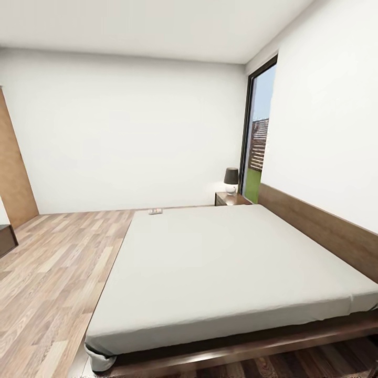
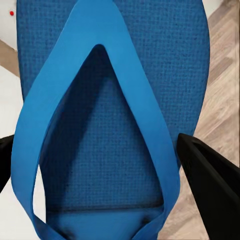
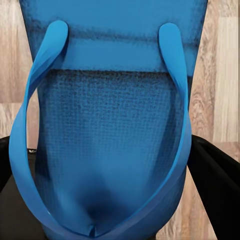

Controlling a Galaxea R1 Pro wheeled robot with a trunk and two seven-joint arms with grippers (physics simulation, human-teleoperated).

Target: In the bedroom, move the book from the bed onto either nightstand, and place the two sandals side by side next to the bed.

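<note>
The bed with its light grey mattress and dark wood frame takes up the right of the head view. The book lies flat on the mattress at its far left corner. A dark nightstand stands beyond the bed by the window. In the left wrist view a blue sandal sits between the black fingers of my left gripper, which is shut on it. The other blue sandal is held the same way in my right gripper, above wood floor.
A small lamp stands on the nightstand. The tall dark-framed window is behind it. Wood plank floor runs along the bed's left side. A wooden panel and a low dark cabinet are at the left edge.
</note>
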